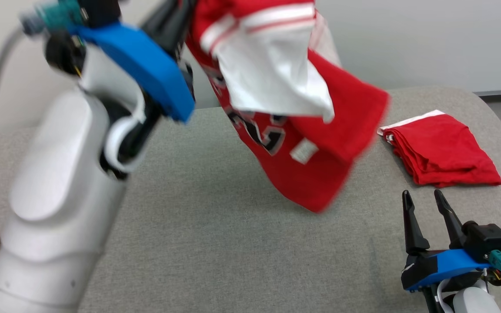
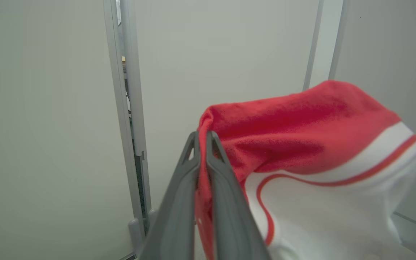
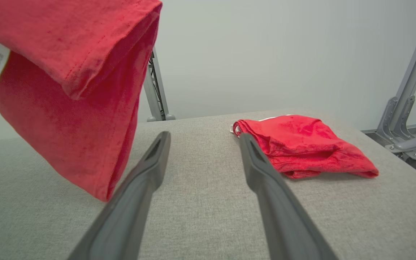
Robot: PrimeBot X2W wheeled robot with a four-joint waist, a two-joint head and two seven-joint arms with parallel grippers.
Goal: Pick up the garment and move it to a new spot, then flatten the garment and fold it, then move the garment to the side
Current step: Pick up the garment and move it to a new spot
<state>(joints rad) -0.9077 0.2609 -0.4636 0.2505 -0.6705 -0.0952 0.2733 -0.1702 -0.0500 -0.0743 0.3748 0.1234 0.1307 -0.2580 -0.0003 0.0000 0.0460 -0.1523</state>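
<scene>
Garment (image 1: 315, 178) blurred, top edge cut off, pinched in left pincer (image 2: 202, 136)

The garment (image 1: 315, 182) is soft matt cloth, red with smoother white panels. The desk (image 1: 215, 243) is covered in coarse grey woven fabric. The right tool (image 1: 422, 194) has dark matt plastic fingers on a blue plastic mount. The left forearm (image 1: 55, 182) has a smooth, glossy white plastic shell.
</scene>
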